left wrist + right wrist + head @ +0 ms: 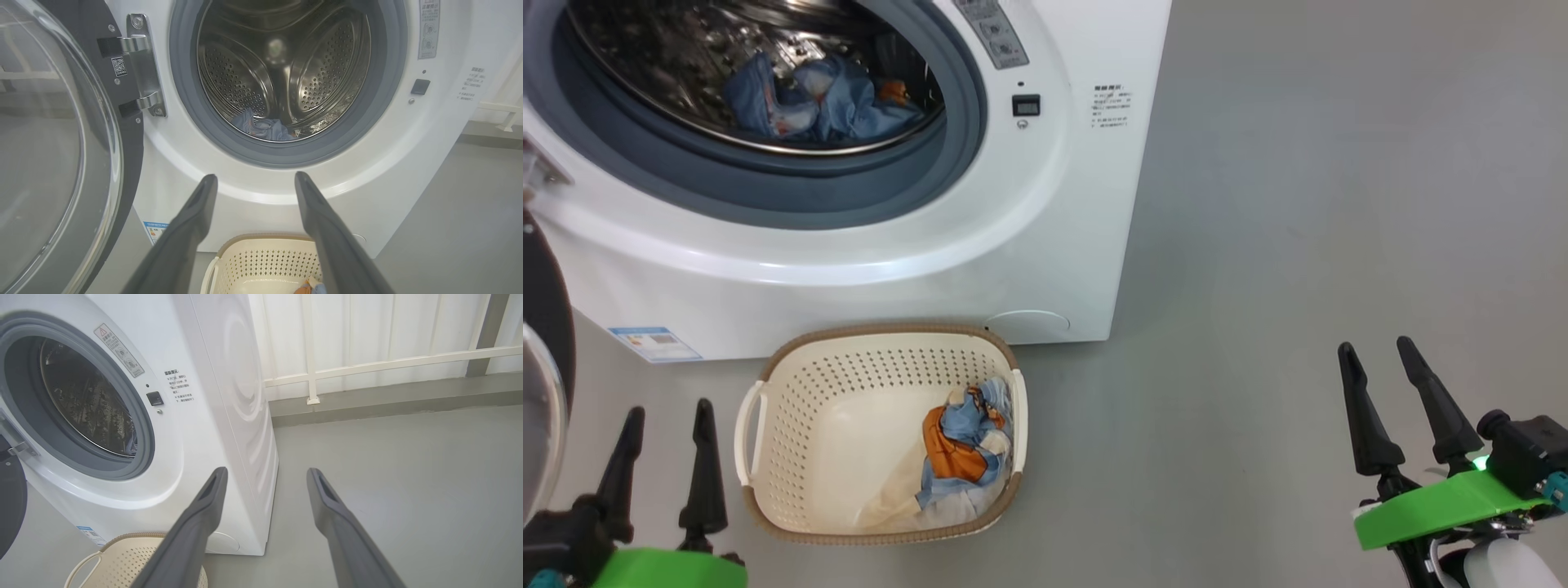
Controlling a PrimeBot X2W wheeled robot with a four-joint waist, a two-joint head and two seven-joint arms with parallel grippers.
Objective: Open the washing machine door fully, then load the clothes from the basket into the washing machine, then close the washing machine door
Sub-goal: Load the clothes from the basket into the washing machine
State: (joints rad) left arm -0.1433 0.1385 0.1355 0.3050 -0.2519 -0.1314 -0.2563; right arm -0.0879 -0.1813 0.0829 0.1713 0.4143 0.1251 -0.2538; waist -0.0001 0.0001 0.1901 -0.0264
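So, both your pincers are spread wide and holding nothing: the left gripper [669, 408] sits just left of the basket [882, 331], the right gripper [1376, 345] well off to its right. Some clothes [964, 449] lie against the basket's right wall, more are inside the washing machine [1045, 245], and its door [543, 310] is swung open

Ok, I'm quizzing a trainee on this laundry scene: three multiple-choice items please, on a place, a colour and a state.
1. Where in the basket do the clothes lie, in the head view? A) right side B) left side C) over a handle
2. What colour is the basket's rim? A) blue B) brown C) black
3. How is the washing machine door? A) shut B) swung open C) off its hinge

1 A: the bundle rests against its right wall.
2 B: a brown woven band tops the cream wall.
3 B: it stands aside, leaving the drum exposed.
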